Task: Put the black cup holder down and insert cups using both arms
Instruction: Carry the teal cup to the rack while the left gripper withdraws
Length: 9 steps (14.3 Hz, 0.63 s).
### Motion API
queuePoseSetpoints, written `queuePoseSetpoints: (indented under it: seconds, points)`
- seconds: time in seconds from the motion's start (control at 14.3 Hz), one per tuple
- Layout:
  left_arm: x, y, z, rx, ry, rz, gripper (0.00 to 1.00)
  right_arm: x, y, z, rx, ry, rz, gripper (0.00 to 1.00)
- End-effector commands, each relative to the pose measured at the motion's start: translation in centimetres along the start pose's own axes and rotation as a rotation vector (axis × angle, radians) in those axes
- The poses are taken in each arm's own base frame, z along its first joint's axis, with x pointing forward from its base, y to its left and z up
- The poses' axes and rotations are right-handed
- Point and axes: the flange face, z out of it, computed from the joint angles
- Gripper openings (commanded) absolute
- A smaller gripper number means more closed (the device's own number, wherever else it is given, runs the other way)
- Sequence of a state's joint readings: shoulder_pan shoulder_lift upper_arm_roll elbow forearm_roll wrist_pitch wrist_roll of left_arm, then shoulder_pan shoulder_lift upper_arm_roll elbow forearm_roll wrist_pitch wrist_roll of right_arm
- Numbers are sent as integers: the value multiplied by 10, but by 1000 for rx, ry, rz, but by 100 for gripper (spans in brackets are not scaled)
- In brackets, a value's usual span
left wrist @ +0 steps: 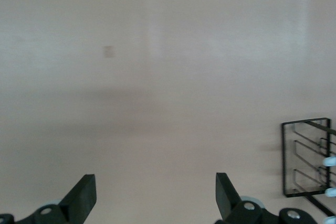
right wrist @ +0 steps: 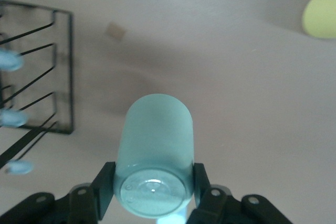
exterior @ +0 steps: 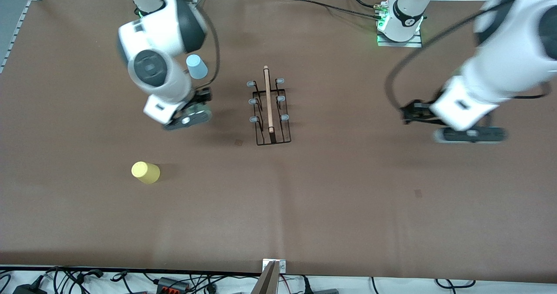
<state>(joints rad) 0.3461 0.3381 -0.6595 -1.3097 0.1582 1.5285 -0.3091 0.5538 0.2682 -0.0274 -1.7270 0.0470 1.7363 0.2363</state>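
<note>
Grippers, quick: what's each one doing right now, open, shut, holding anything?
Left gripper: open, empty, over bare table toward the left arm's end.
Right gripper: shut on the mint green cup, up beside the black cup holder.

Three cups: one mint green cup [right wrist: 155, 153], one yellow cup [exterior: 145, 172], one light blue cup [exterior: 196, 66]. One black cup holder [exterior: 270, 111] with six pegs. Two arms, each with one pincer.
</note>
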Motion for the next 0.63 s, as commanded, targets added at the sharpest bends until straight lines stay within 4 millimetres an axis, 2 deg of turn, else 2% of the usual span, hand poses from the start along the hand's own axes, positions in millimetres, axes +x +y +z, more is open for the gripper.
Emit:
queuePoseSetpoints:
  seconds: [0.0, 0.21, 0.35, 0.56]
  points:
    - [0, -19, -4, -19, -14, 44, 100, -12, -26, -11, 94, -55, 20, 20]
    - [2, -29, -5, -18, -12, 29, 100, -25, -70, -3, 91, -69, -33, 20]
    - [2, -29, -6, -17, -11, 29, 100, -35, -95, 1, 75, -78, -52, 20]
    - [2, -34, -6, -12, -9, 22, 100, -36, -109, 6, 69, -72, -49, 20]
